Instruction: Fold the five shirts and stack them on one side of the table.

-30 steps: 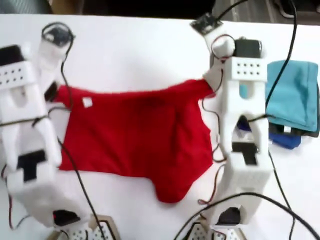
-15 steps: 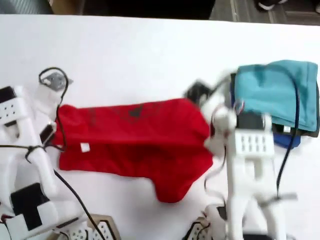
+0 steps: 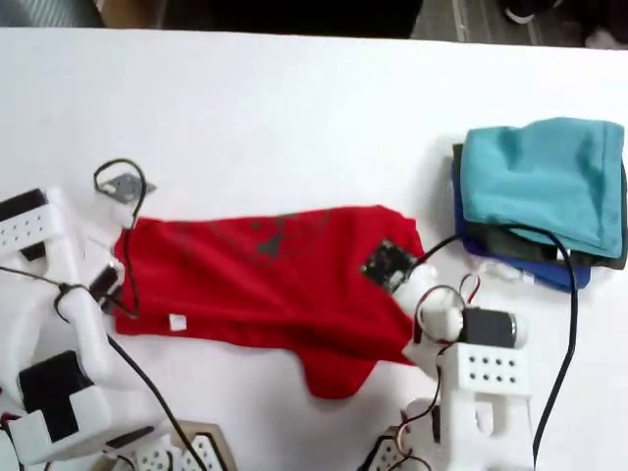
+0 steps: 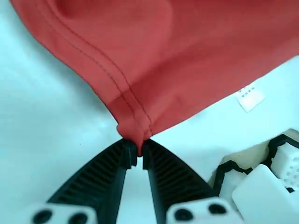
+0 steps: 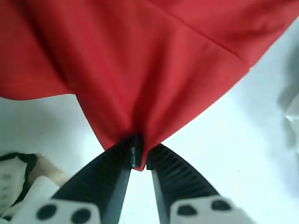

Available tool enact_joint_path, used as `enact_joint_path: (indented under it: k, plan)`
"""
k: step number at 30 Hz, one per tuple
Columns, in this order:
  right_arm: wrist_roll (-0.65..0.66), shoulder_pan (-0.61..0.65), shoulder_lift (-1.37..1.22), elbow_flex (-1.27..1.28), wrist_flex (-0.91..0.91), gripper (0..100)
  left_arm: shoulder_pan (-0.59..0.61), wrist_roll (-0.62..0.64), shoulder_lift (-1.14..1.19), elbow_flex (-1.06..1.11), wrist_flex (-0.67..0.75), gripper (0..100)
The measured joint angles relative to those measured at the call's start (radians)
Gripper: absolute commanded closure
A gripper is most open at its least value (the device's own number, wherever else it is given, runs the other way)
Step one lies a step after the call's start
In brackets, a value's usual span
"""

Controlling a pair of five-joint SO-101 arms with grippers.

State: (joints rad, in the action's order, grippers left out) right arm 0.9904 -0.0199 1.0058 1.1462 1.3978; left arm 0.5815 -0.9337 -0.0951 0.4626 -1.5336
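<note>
Left gripper [image 4: 138, 157] and right gripper [image 5: 139, 160], each pinching a red shirt [image 3: 265, 280] corner, have drawn its far hem toward the table's [image 3: 294, 118] near edge; first fold laid, release likely next.

overhead; wrists close, seemingly downward; shirt [image 3: 265, 285] shared
</note>
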Motion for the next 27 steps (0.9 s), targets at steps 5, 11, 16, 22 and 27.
enact_joint_path:
  k: [5, 11, 16, 22, 27]
  plan:
    - [0.072, -0.041, 0.011, 0.008, 0.051, 97.7, 0.000, 0.000, 0.002, 0.000, -0.012, 97]
    - [0.109, -0.060, 0.012, 0.040, 0.038, 97.5, 0.000, -0.005, 0.006, 0.012, -0.034, 97]
    - [0.110, -0.060, 0.012, 0.057, 0.005, 97.4, 0.000, -0.046, 0.006, 0.046, -0.034, 97]
    - [0.110, -0.060, 0.012, 0.057, -0.002, 97.4, 0.000, -0.048, 0.006, 0.048, -0.032, 97]
    - [0.110, -0.060, 0.012, 0.060, -0.002, 97.4, 0.000, -0.048, 0.006, 0.055, -0.017, 97]
